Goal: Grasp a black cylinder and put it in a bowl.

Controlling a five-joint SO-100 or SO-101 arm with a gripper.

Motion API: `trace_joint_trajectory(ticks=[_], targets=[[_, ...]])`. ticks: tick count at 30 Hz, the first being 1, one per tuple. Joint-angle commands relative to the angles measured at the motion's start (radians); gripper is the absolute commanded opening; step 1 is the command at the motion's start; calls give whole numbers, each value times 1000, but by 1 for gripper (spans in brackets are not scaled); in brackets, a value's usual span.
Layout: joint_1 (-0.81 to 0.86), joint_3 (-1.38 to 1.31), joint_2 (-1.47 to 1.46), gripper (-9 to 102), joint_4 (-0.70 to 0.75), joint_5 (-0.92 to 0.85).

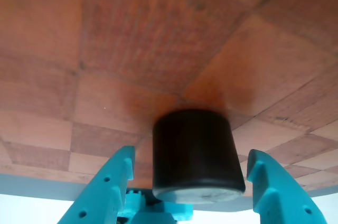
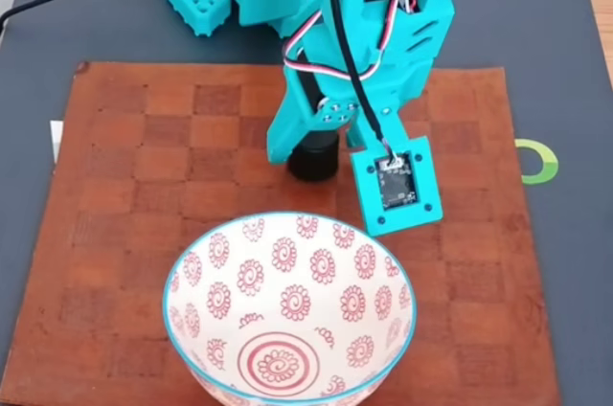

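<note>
Straddling black cylinder point(image 1: 193, 152), hand point(image 1: 190, 182) agape

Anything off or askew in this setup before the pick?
Nothing stands out. The black cylinder stands upright on the checkered mat, between the open end effector fingers. The bowl sits upright, empty and intact in the fixed view. No spills or damage visible.
</note>
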Motion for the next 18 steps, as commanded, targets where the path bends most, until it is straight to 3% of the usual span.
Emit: trace_joint_trajectory(ticks=[1,18], targets=[[6,-26,6,26,6,5],[37,-15,2,16,6,3]])
